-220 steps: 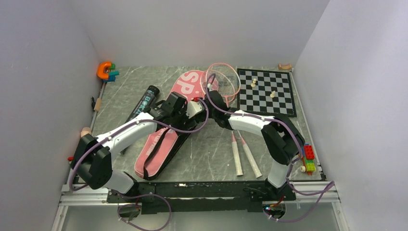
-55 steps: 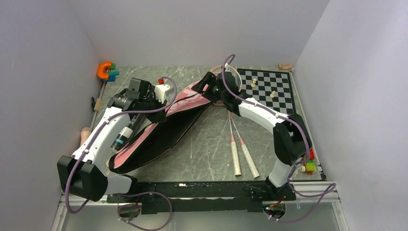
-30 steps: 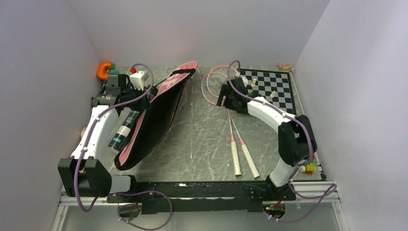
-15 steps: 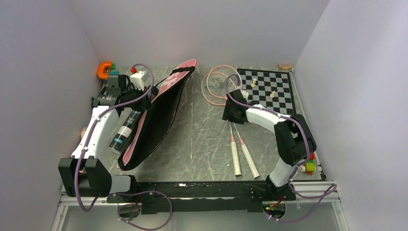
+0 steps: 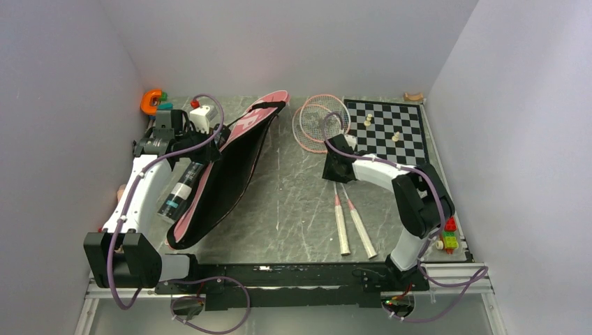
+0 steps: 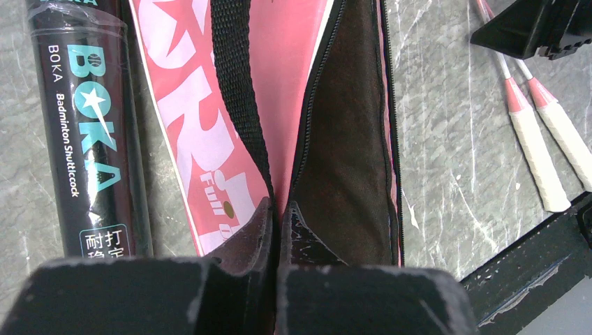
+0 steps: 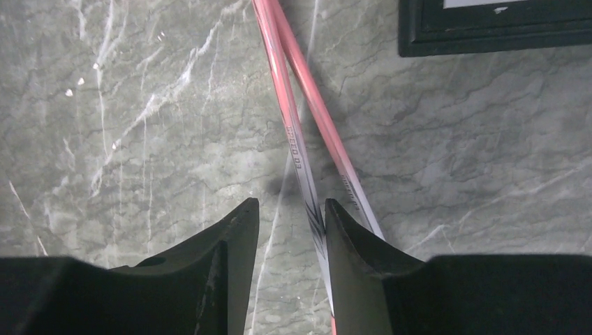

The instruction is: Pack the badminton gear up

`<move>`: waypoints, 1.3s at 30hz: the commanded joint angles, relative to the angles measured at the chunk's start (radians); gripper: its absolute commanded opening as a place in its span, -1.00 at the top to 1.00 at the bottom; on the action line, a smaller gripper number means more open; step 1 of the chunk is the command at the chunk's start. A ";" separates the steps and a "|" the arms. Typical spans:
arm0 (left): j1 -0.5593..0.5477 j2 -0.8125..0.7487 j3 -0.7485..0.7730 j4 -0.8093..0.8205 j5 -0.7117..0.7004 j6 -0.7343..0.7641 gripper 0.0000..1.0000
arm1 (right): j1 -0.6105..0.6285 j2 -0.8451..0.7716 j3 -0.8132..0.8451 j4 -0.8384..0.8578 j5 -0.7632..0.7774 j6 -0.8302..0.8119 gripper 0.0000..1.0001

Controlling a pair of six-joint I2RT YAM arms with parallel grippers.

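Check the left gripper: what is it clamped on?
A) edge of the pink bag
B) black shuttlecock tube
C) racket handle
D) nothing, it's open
A: the left wrist view shows the left gripper shut on the opened edge of the pink racket bag, with the black tube lying free alongside.

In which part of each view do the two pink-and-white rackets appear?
Top external: rackets right of centre, heads far, grips near.
Left wrist: only their grips, upper right.
Right wrist: two shafts, from top centre downward.
Shared landmark: the right tool over the shafts.
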State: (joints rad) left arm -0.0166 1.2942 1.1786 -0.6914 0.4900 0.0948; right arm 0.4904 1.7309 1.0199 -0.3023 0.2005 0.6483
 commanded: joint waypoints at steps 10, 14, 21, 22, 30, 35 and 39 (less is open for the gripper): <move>0.004 -0.044 0.002 0.020 0.040 0.056 1.00 | 0.091 0.055 0.046 0.063 0.080 -0.020 0.14; 0.004 -0.045 0.000 0.017 0.040 0.063 1.00 | 0.087 0.111 0.091 0.067 0.097 -0.046 0.07; 0.004 -0.029 0.009 0.008 0.035 0.064 1.00 | 0.082 0.215 0.161 0.099 0.122 -0.081 -0.09; 0.003 -0.026 0.007 0.005 0.033 0.064 1.00 | 0.083 0.225 0.164 0.104 0.124 -0.081 -0.08; 0.003 -0.003 0.003 0.007 0.038 0.058 1.00 | 0.091 0.174 0.143 0.134 0.135 -0.089 0.79; 0.004 0.005 -0.009 0.024 0.043 0.056 1.00 | 0.121 0.037 0.148 0.096 0.163 -0.122 1.00; 0.002 -0.004 -0.029 0.056 0.053 0.045 1.00 | 0.163 -0.072 0.172 0.010 0.205 -0.130 1.00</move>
State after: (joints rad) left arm -0.0166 1.3006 1.1584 -0.7021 0.4976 0.1448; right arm 0.6155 1.8111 1.1542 -0.2447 0.3412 0.5396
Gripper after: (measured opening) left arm 0.028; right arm 0.036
